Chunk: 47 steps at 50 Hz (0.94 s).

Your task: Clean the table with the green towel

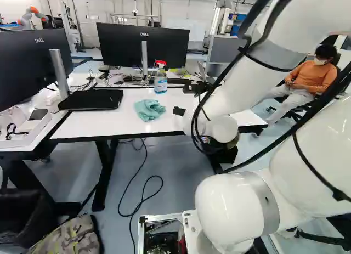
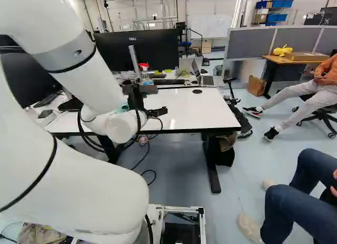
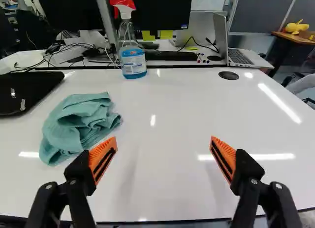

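The fingers (image 3: 103,156) stand spread wide, orange pads apart with nothing between them, and the gripper (image 3: 162,156) hangs over the white table (image 3: 197,114). The green towel (image 3: 76,124) lies crumpled on the tabletop, off to the side of the gripper's left finger and a little ahead of it, outside the gap. Its long axis runs slantwise away from that finger. In the left base view it sits at centre frame (image 1: 149,109), near the spray bottle (image 3: 132,55). Either a wipe is still to come or one is done.
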Motion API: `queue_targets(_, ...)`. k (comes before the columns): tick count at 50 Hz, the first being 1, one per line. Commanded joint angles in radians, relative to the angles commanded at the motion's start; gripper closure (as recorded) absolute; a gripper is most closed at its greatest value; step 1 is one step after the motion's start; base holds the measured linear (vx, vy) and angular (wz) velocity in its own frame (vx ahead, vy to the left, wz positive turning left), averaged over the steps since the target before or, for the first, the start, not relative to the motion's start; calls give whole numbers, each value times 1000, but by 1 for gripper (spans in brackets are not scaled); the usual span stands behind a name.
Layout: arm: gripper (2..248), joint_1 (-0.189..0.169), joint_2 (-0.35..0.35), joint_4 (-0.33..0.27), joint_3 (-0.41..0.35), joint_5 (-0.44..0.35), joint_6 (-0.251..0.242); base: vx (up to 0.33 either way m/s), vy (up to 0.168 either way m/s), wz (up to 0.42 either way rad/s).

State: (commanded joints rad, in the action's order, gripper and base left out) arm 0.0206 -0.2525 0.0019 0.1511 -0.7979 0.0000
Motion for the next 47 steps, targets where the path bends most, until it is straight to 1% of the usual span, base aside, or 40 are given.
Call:
queue_targets(22,3,-17,-23,-2,-54,-63,0,0,0,0)
queue_targets(47,3,-21,-27,-2,-64,-75,0,0,0,0)
